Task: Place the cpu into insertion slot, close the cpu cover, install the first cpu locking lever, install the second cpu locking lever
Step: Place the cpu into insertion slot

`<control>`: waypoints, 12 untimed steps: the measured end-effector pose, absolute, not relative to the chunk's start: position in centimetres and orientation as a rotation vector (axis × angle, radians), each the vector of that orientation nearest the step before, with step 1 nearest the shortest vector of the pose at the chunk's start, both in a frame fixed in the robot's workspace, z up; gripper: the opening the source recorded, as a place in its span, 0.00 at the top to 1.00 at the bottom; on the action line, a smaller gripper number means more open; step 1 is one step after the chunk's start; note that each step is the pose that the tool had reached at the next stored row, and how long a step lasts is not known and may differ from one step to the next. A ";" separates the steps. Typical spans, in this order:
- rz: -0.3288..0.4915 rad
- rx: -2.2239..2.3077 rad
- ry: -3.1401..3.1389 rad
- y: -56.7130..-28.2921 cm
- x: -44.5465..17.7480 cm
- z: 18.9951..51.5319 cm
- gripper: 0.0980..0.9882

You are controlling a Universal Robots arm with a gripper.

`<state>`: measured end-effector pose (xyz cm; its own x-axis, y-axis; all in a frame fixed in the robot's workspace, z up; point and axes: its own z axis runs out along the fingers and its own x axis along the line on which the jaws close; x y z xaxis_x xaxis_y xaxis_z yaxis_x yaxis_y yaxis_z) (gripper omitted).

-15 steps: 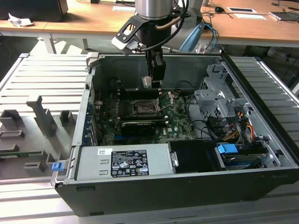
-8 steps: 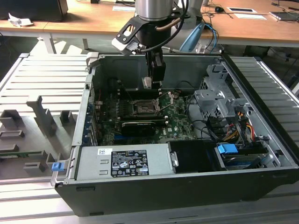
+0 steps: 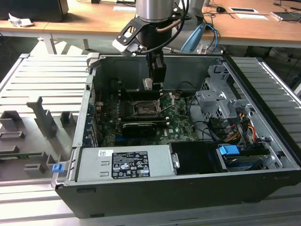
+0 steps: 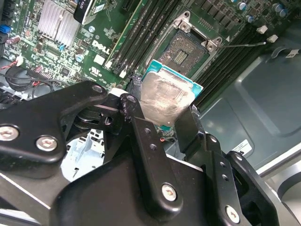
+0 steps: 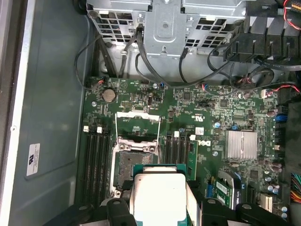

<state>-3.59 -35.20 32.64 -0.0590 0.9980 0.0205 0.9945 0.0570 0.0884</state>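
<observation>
My gripper (image 3: 149,84) hangs inside the open case (image 3: 188,188), over the far part of the board (image 5: 211,108) and clear of it. In both wrist views its fingers (image 4: 141,127) are clamped on the cpu (image 4: 167,94) – gripped by two opposite edges, its dull metal face towards the cameras and its green rim showing. In the second wrist view the cpu is tilted. The slot (image 5: 131,165) lies on the board below the cpu and apart from it, with its dark contact field bare. The cover (image 5: 136,113) is swung up on the slot's right side in the exterior view. A thin lever (image 4: 244,44) sticks out from the slot's corner – raised, not latched. In the exterior view the slot (image 3: 146,109) sits just nearer than my gripper.
</observation>
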 end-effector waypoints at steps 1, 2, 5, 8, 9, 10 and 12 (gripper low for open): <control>0.121 2.130 2.243 -35.2 -3.6 32.6 0.52; 0.121 2.136 2.237 -35.1 -3.6 32.5 0.52; 0.120 2.147 2.226 -35.0 -3.6 31.9 0.52; 0.120 2.148 2.225 -35.0 -3.6 31.4 0.52; 0.120 2.148 2.225 -35.0 -3.6 31.3 0.52; 0.120 2.148 2.225 -35.0 -3.6 31.2 0.52; 0.120 2.148 2.225 -35.0 -3.6 31.0 0.52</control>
<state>-3.62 -34.96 31.04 -0.0363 0.9991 0.0202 0.9955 0.0344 0.0881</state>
